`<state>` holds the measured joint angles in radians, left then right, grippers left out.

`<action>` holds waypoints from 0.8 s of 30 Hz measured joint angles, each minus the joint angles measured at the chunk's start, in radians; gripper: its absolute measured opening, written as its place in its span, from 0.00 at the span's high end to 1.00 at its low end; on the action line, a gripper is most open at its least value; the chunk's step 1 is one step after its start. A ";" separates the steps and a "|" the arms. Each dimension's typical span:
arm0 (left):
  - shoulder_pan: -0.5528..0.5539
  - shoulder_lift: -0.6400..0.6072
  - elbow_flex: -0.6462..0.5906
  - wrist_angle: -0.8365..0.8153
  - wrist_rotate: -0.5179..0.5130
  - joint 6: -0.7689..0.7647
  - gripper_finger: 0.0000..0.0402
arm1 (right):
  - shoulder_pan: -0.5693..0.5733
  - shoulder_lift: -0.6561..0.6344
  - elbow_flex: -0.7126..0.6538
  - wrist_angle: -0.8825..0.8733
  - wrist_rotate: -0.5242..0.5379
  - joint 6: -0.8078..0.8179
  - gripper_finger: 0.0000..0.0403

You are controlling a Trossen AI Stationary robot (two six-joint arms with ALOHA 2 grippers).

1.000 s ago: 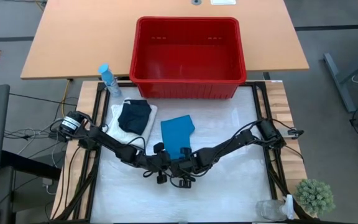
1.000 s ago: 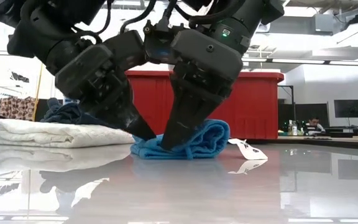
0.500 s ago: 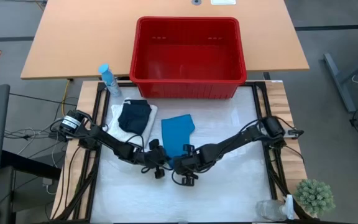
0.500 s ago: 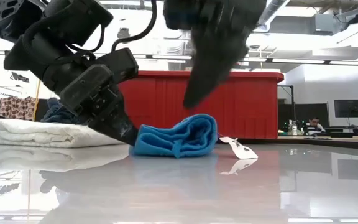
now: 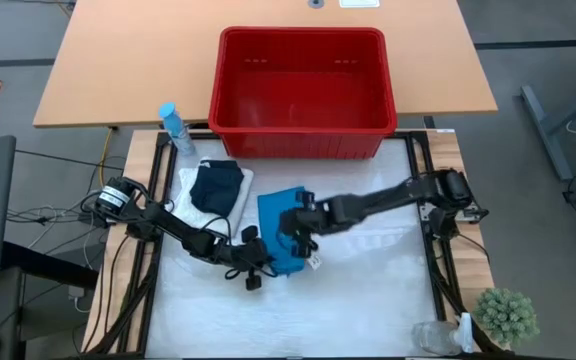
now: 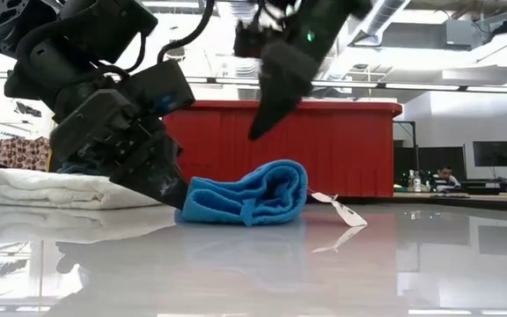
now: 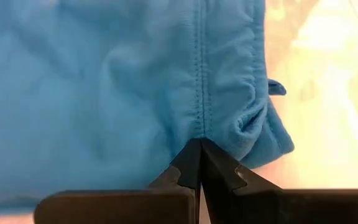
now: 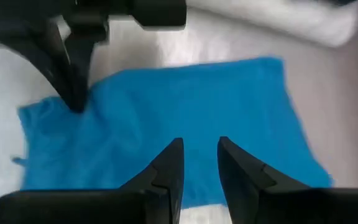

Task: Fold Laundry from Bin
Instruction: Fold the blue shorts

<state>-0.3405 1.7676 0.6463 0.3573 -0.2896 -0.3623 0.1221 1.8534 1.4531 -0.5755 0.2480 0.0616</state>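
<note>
While the left claw [image 7: 199,163] pinches soft, rumpled teal cloth [image 7: 123,87], the right claw [image 8: 197,163] hovers part-open, empty.

Two black jointed arms trail black cables and end in tapered, dark fingers [image 8: 166,165].

White table [image 5: 368,300] carries the red bin [image 5: 302,140], teal cloth [image 5: 280,215], folded white cloth [image 5: 190,196]

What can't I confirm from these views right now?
- High view: right gripper covers part of the blue cloth.
- Left wrist view: left gripper shut at the cloth's seam; whether fabric is pinched is unclear.
- Low view: tag print too small.
</note>
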 joint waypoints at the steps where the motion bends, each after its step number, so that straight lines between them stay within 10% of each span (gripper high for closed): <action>1: 0.000 0.000 0.000 -0.001 0.012 0.023 1.00 | -0.023 0.002 -0.014 0.020 -0.036 -0.023 0.70; 24: 0.003 -0.116 0.027 -0.024 -0.053 0.023 1.00 | -0.287 0.020 -0.280 0.220 -0.227 -0.235 0.71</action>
<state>-0.3378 1.6518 0.6735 0.3332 -0.3428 -0.3388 -0.1648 1.8732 1.1730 -0.3558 0.0214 -0.1734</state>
